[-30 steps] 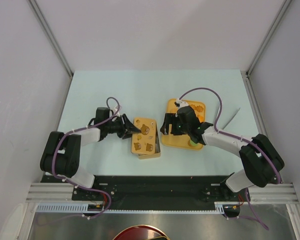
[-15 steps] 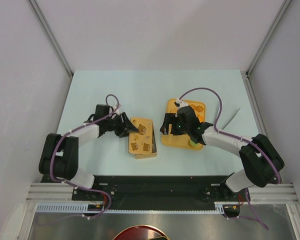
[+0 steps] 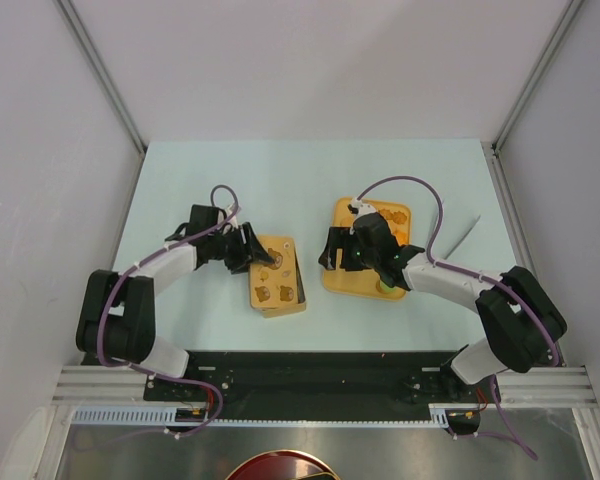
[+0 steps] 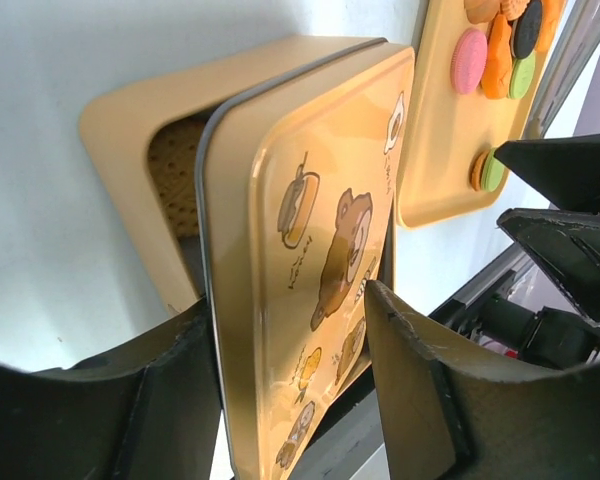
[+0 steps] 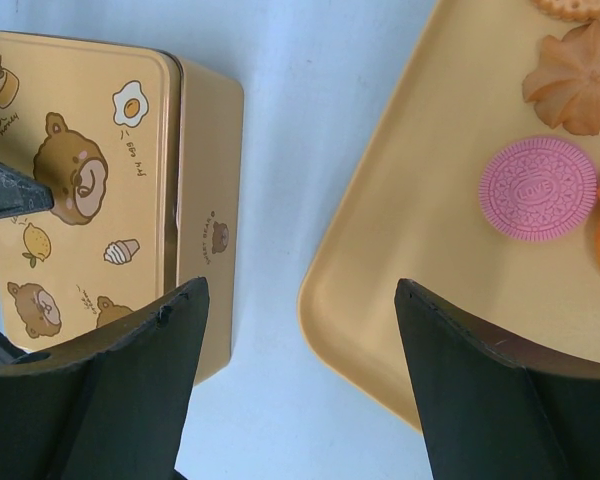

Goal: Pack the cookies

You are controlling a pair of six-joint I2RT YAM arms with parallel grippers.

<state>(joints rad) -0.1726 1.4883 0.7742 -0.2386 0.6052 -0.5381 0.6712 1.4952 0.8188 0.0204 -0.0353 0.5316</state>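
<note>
1. The small round cookies [image 5: 537, 188], mostly orange-brown with pink, black and green ones among them, lie on a flat orange-yellow rectangular tray [image 5: 400, 230]. The tray rests on the pale blue tabletop [image 3: 180, 190].
2. In the right wrist view, a pink embossed cookie lies nearest the tray's bare end, with a flower-shaped orange one just beside it.
3. In the left wrist view, pink, orange, black and green cookies cluster together, and a green-and-orange pair sits near the tray's edge.
4. Left of the tray, across a strip of bare tabletop, stands an orange rectangular tin box [image 4: 130, 110]. On it is an orange lid printed with bears [image 4: 320, 250].
5. The lid sits askew and tilted on the box. A gap along one side shows a waffle-textured surface inside.
6. The left hand [image 3: 260, 256] has its black fingers on either side of the lid's near end, one right against the dark rim. From this close angle I cannot tell whether they press the lid or only flank it.
7. The right hand [image 5: 300, 288] hovers over the strip between box and tray. Its fingers are spread wide and grip nothing. Below them are only tabletop, the box's side wall and the tray's corner.
</note>
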